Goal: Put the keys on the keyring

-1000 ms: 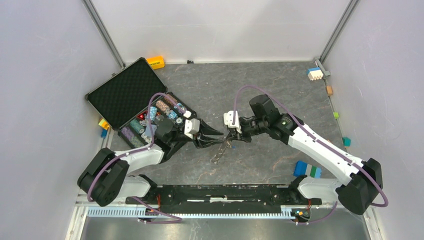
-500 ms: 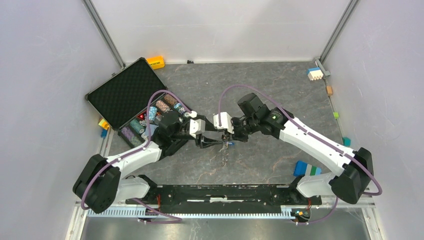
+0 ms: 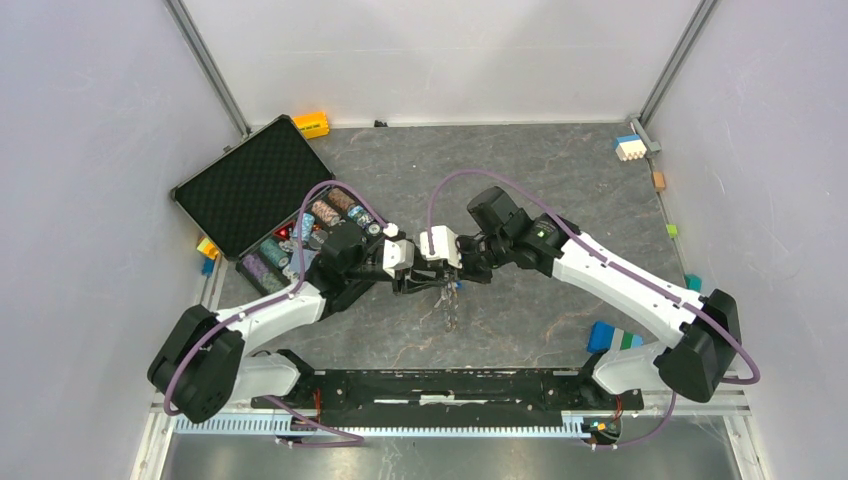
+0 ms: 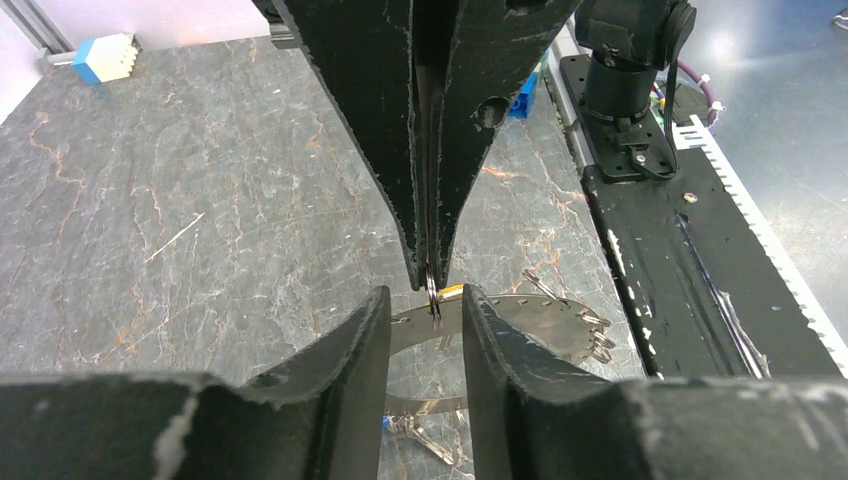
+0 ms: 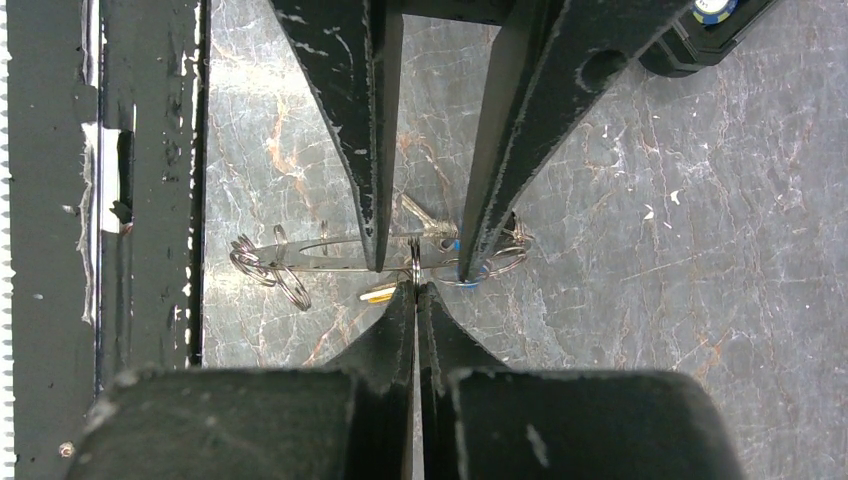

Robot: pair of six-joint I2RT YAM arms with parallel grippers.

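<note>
The keyring (image 4: pixel 545 322) (image 3: pixel 450 308) is a thin silvery flat hoop with several small split rings along it. It hangs above the table between both grippers. My right gripper (image 5: pixel 415 287) is shut on one small ring of the hoop. My left gripper (image 4: pixel 422 300) is open, and its two fingers (image 5: pixel 372 240) straddle that ring and the right fingertips without touching them. A yellow-headed key (image 5: pixel 378 294) hangs beside the pinched ring. A bit of a blue key head (image 5: pixel 455 245) shows at the left gripper's other finger.
An open black case (image 3: pixel 250 185) holding poker chips (image 3: pixel 300 235) lies left of the left arm. A blue and green block (image 3: pixel 612 338) sits near the right arm's base. A white and blue block (image 3: pixel 629 147) and an orange block (image 3: pixel 312 123) lie at the back. A black rail (image 3: pixel 440 385) runs along the near edge.
The right arm has held the keyring almost in place and the left arm has stayed close to it. The hanging hoop has swung from slanted to straight down. The left jaws widened, then narrowed.
</note>
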